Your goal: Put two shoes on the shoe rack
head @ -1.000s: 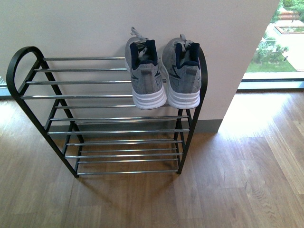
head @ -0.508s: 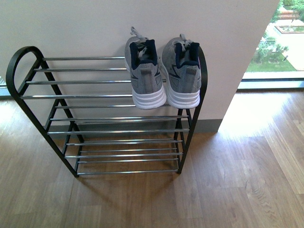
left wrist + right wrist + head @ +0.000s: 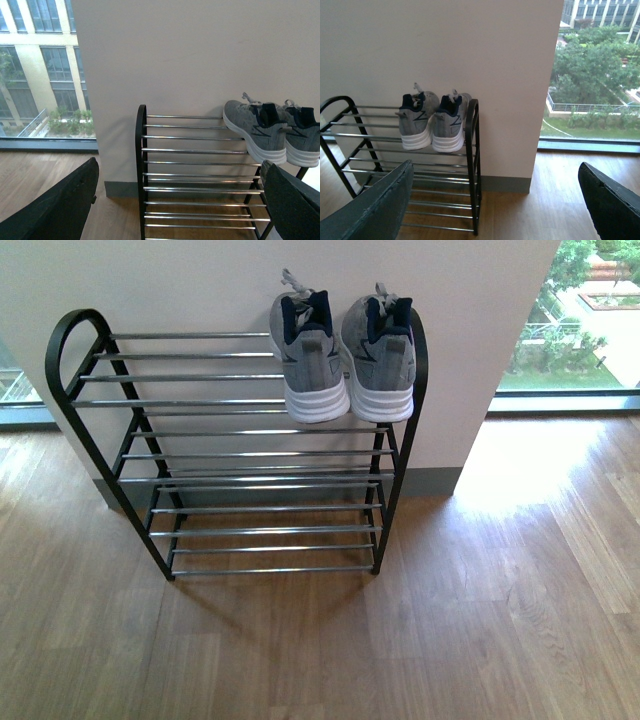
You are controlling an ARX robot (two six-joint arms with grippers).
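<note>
Two grey sneakers with white soles sit side by side, heels toward me, on the top tier at the right end of the shoe rack (image 3: 200, 403): the left shoe (image 3: 307, 358) and the right shoe (image 3: 378, 356). Neither arm shows in the front view. In the left wrist view the shoes (image 3: 260, 131) rest on the rack (image 3: 195, 163), and my left gripper (image 3: 185, 200) is open, well back from it, holding nothing. The right wrist view has the shoes (image 3: 432, 125) on the rack (image 3: 470, 165), with my right gripper (image 3: 495, 205) open and empty, also apart from it.
The rack stands against a white wall (image 3: 250, 280) with a grey skirting board (image 3: 430, 482). Wooden floor (image 3: 400, 640) spreads in front and to the right. Floor-length windows (image 3: 570, 330) flank the wall on both sides.
The front view has shifted: the rack and shoes now appear higher and slightly smaller, as if the robot has backed away. The shoes keep their place on the top tier.
</note>
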